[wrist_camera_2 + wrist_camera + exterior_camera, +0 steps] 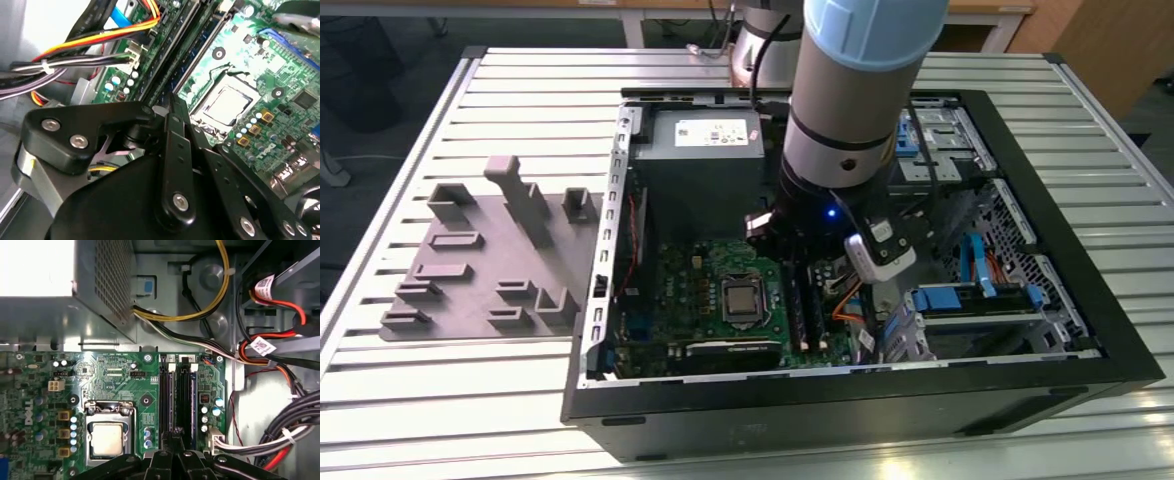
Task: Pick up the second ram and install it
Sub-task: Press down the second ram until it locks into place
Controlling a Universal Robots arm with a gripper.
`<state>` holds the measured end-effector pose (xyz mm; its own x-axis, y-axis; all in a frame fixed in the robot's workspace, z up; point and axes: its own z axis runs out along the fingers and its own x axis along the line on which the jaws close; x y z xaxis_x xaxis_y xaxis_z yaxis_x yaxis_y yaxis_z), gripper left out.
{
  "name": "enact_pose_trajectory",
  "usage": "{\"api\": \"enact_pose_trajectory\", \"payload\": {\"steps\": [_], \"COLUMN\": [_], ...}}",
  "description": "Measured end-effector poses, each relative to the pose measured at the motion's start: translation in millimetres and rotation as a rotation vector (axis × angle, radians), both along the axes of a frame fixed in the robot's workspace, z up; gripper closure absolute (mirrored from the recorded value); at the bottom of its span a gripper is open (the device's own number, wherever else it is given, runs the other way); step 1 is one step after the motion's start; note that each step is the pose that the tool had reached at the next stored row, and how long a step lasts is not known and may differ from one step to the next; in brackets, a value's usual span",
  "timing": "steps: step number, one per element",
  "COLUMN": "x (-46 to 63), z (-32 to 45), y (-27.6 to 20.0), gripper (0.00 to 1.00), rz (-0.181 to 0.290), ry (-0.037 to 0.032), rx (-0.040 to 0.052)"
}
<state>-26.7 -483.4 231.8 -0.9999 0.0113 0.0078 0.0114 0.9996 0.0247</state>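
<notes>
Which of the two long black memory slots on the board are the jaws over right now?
In the first wrist view, the gripper sits over the left slot, the one nearer the processor socket.

The exterior view looks down from high in front onto the open computer case on a slatted table, the arm reaching in. The first wrist view faces straight down, close over the green board. The second wrist view slants across that board past the gripper; all share its processor socket.
</notes>
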Motion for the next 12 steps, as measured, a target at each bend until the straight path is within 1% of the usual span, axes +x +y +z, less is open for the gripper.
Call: {"api": "enact_pose_trajectory", "payload": {"steps": [4,12], "x": [0.0,0.0], "z": [4.9,5.9], "y": [0.0,0.0], "gripper": [0.89,0.89], "rz": [0.0,0.0], "ry": [0.0,0.0], "rx": [-0.0002,-0.0002]}}
